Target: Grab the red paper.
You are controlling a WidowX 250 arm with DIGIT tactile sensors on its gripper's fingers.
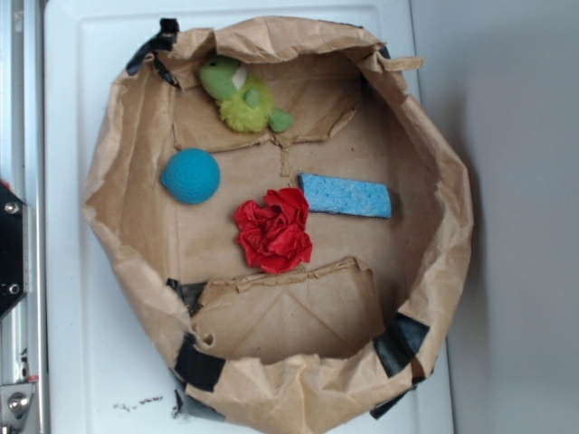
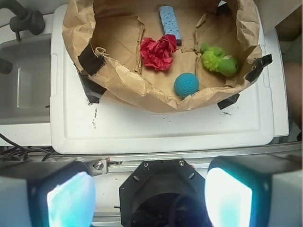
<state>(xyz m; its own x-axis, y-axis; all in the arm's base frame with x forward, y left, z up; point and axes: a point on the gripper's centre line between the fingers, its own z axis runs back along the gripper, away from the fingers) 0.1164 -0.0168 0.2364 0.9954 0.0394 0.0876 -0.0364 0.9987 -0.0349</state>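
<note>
Since nothing is gripped yet: risks all lie in the approach.
Hand [image 2: 149, 194]: released, pads wide apart, grasping nothing; held well back from the bag, over the counter [image 2: 189, 127] edge.
Red paper [image 1: 274, 230]: mid-floor of the brown paper bag [image 1: 118, 127], loose.
Neighbours: blue sponge [image 1: 346, 195] just beside it at 2 o'clock; blue ball [image 1: 191, 175] near at 10 o'clock; green plush toy [image 1: 242, 96] well apart at 12 o'clock.
Risk, sponge: a wide closing could catch its near end too.
Risk, bag rim: crumpled wall stands high; a low entry may snag it and drag everything.
Risk, wad: soft folds may compress and slip out.
</note>
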